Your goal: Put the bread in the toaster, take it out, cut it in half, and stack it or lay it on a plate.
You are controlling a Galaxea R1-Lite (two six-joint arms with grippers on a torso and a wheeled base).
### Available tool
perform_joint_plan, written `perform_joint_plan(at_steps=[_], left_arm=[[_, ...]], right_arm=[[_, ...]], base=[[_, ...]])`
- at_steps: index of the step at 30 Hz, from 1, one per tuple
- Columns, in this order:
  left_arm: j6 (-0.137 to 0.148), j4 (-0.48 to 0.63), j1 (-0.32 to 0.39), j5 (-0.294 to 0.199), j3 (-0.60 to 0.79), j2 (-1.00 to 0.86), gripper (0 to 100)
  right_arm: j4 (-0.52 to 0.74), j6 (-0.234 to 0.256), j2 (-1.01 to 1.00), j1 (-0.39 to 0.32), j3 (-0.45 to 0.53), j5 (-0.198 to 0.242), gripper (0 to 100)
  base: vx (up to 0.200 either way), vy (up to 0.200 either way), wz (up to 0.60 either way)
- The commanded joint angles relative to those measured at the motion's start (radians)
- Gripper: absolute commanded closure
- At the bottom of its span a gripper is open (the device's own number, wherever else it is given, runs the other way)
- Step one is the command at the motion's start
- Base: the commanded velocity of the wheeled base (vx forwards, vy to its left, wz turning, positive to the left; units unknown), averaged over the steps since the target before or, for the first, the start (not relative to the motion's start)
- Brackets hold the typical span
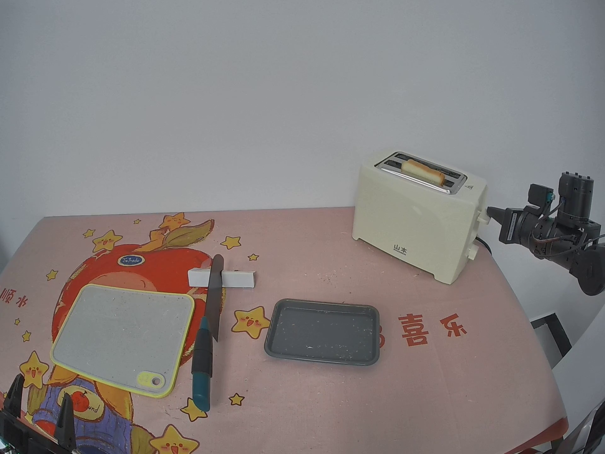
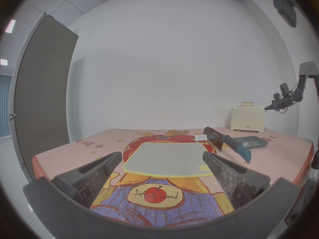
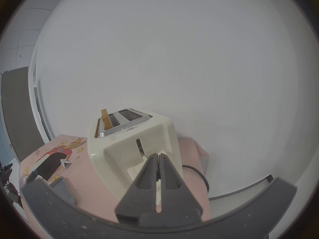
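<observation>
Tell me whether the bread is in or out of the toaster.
In: the bread stands in one toaster slot, its top poking above the rim.

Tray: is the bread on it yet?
No, the bread sticks up from a slot of the toaster, well away from the tray.

Bread [image 1: 423,172] in toaster [image 1: 416,228]; knife [image 1: 208,335] between board [image 1: 123,335] and tray [image 1: 322,332].

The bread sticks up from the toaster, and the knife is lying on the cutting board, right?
Not quite. The bread does stick up from the toaster, but the knife lies on the table beside the cutting board, not on it, as the head view shows.
</observation>
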Motion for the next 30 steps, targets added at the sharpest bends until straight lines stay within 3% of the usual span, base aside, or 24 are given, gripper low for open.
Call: perform_joint_plan(at_steps=[1,30], left_arm=[[0.001,0.000,0.000,0.001,0.018,-0.009,0],[0.000,0.000,0.000,-0.001,0.018,-0.009,0]], right_arm=[[0.001,-0.004,0.011,0.003,0.003,-0.001,100],[0.003,-0.006,0.054,0.024,0.020,-0.010,100]], base=[[0.000,0.000,0.00],[0.000,0.000,0.00]])
